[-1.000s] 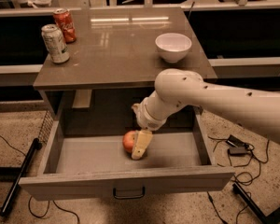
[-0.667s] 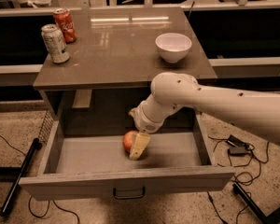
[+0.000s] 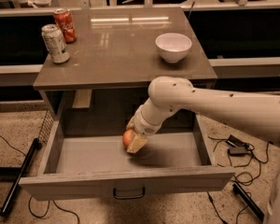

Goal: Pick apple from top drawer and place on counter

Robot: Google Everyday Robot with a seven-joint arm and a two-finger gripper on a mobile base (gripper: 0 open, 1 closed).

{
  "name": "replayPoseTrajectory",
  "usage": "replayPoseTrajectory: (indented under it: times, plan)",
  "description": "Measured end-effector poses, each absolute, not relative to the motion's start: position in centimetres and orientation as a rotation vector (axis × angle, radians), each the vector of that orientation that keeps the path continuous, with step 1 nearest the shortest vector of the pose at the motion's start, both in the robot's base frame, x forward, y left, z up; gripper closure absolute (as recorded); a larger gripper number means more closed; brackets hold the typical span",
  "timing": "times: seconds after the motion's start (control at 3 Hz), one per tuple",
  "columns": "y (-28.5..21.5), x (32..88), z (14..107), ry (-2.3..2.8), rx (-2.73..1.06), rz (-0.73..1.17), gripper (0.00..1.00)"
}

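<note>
Lowered slightly since a moment ago, the gripper (image 3: 133, 142) pinches the apple (image 3: 126, 136) just above the floor of the open top drawer (image 3: 177, 183).
Pickup looks underway; nothing else shows in the drawer. On the counter (image 3: 121, 55), a white bowl (image 3: 173, 46) looks empty.

Apple (image 3: 127, 137): round, red-orange, mid top drawer (image 3: 91, 155), gripper (image 3: 133, 142) against it. Drawer open under the front edge of the glossy counter (image 3: 121, 55).

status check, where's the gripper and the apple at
Report: gripper down inside top drawer, right at the apple. The apple in the drawer, not yet on counter. On counter: white bowl, red can, silver can.
</note>
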State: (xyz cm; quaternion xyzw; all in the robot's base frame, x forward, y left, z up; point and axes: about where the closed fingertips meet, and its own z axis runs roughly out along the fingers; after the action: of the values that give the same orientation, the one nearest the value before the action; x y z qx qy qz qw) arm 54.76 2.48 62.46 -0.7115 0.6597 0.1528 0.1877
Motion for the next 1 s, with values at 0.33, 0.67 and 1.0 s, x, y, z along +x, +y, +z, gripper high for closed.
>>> replayPoseTrajectory:
  times: [0.33, 0.67, 1.0]
  plan:
    - [2.2, 54.7, 61.9, 1.851, -2.009, 0.437, 0.73]
    - [1.8, 54.6, 63.1, 1.816, -1.997, 0.418, 0.96]
    - [0.5, 54.0, 70.6, 1.729, -1.946, 0.363, 1.0]
